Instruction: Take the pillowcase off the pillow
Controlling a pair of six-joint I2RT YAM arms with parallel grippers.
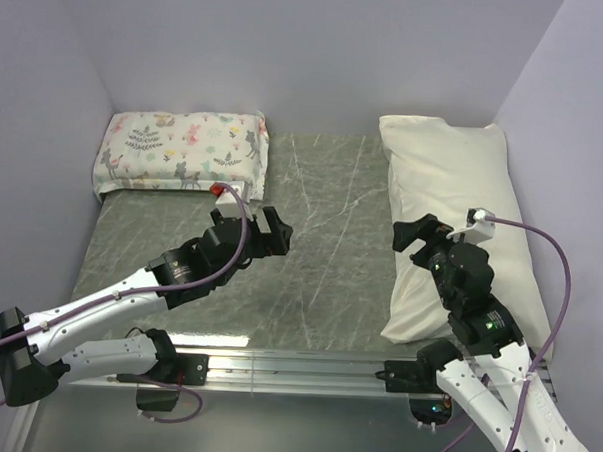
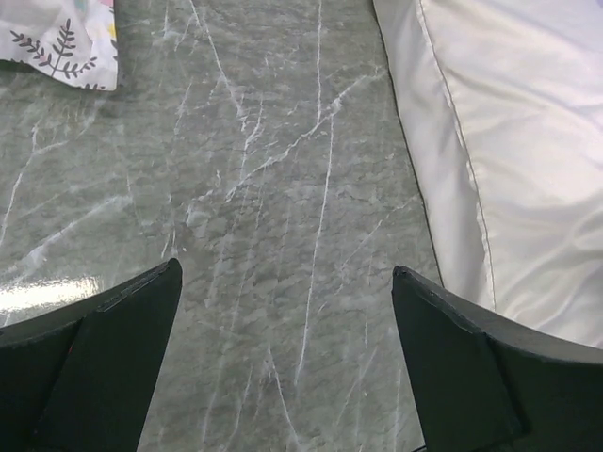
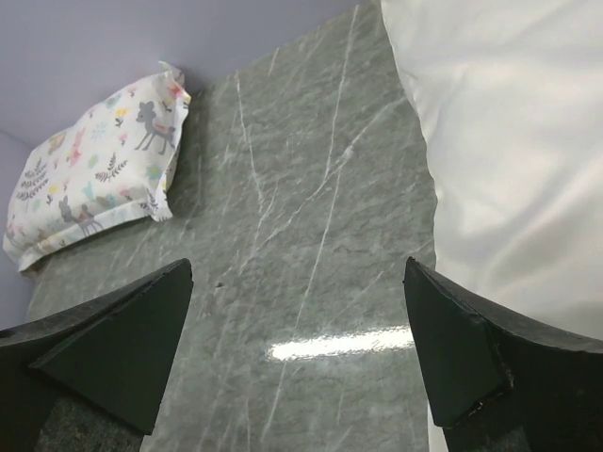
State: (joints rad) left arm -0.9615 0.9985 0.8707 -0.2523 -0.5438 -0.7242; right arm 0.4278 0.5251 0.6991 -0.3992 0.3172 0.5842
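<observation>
Black-fingered, the left gripper [image 2: 285, 273] stands spread wide and holds nothing; between its fingers [image 2: 104, 348] shows only the grey-green marbled table [image 2: 283, 141] below. Off its right finger lies the cream pillowcase [image 2: 528, 141], its stitched edge running alongside, apart from the finger. Ahead and to its left, the corner of a small floral pillow [image 2: 57, 42] shows.

The right gripper [image 3: 298, 264] is equally wide and empty. Its left finger [image 3: 113, 348] hangs over the table, and its right finger sits over the edge of the pillowcase; I cannot tell whether it touches the cloth. The pillowcase stretches ahead along that side, plump with the pillow inside, which is hidden by the fabric. The floral pillow lies well apart, ahead to its left against the wall [image 3: 141, 38].
</observation>
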